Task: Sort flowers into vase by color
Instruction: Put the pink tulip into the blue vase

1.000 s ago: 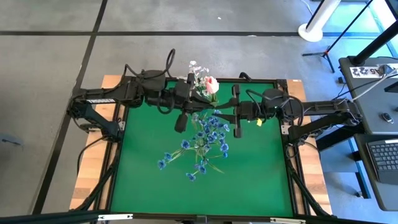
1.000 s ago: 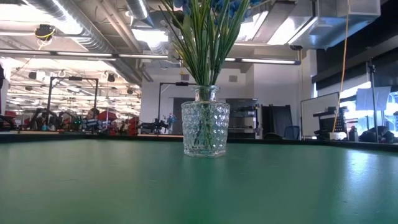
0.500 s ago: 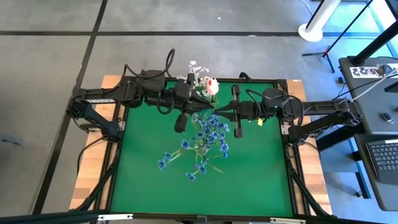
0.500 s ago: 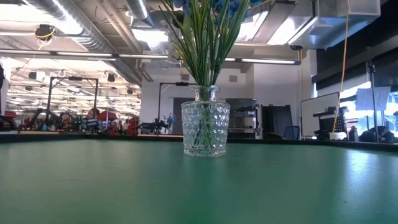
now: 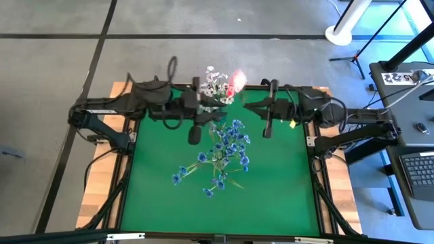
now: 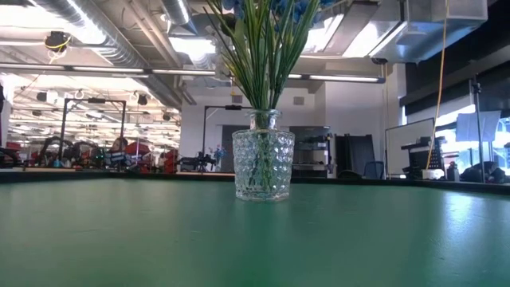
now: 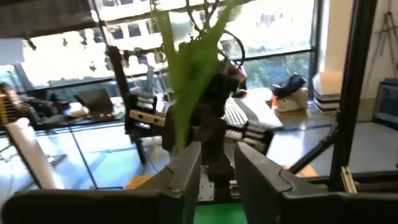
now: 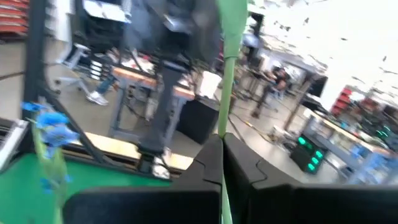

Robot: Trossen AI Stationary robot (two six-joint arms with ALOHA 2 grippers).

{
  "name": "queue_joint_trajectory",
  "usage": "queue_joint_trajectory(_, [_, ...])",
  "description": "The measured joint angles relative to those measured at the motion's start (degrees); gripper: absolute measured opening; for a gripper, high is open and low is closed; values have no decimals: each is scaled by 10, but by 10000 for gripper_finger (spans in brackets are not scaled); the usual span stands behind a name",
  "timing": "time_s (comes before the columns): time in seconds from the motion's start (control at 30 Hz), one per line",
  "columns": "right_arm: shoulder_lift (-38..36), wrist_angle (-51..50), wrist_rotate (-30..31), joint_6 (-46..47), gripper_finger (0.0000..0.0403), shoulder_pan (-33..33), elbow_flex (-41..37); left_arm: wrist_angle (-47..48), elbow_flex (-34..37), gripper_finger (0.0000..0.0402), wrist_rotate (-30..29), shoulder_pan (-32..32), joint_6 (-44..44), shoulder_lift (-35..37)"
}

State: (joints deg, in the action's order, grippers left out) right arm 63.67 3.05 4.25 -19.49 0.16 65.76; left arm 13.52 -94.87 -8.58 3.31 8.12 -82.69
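Note:
A cut-glass vase (image 6: 263,166) stands mid-table and holds the blue flowers (image 5: 227,150), which hide it in the high view. My right gripper (image 5: 246,105) is raised near the far edge and shut on the stem of a pink bud (image 5: 237,78), which shows blurred. My left gripper (image 5: 211,108) faces it from the left, with its fingers apart (image 7: 217,171). White blossoms (image 5: 215,83) stand just above the left gripper. The pink bud's leafy green stem (image 7: 186,87) comes down by one left finger. My right gripper pinches the pink flower's thin green stem (image 8: 224,124) between its two fingers, which reach in level from the table's right and lie across it. The stem stands upright through the hold, lifted clear of the table. My left gripper: I cannot tell whether a finger touches the pink bud's stem.
The green mat (image 5: 271,190) is bare to the near side and right of the vase. A black frame (image 5: 319,176) borders the mat. A desk with a keyboard (image 5: 420,169) stands beyond the table's right edge.
My right gripper has drawn back toward the table's right edge and a little up. The pink bud has gone with it, away from the white blossoms and toward the right.

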Motion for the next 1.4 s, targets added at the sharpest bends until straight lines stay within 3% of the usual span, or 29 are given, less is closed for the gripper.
queue_joint_trajectory(0.23, [-48, -31, -19, 26, 0, -60, -16, 110, 0, 142, -136, 27, -13, 62])
queue_joint_trajectory(0.33, [-77, -16, -44, 40, 0, -95, -59, 151, 21, 145, -154, 27, -44, 90])
queue_joint_trajectory(0.47, [-123, 80, -99, 79, 0, -154, -160, 139, 109, 142, -154, 16, -61, 133])
queue_joint_trajectory(0.7, [-144, 360, -200, 164, 0, -242, -349, 20, 337, 141, -155, -40, -82, 246])
queue_joint_trajectory(0.93, [-96, 594, -233, 193, 0, -277, -447, -160, 552, 141, -128, -115, -132, 355])
queue_joint_trajectory(1.17, [10, 710, -249, 193, 0, -280, -458, -324, 697, 141, -33, -200, -184, 340])
queue_joint_trajectory(1.4, [147, 826, -272, 205, 0, -300, -442, -437, 748, 141, -24, -222, -188, 301])
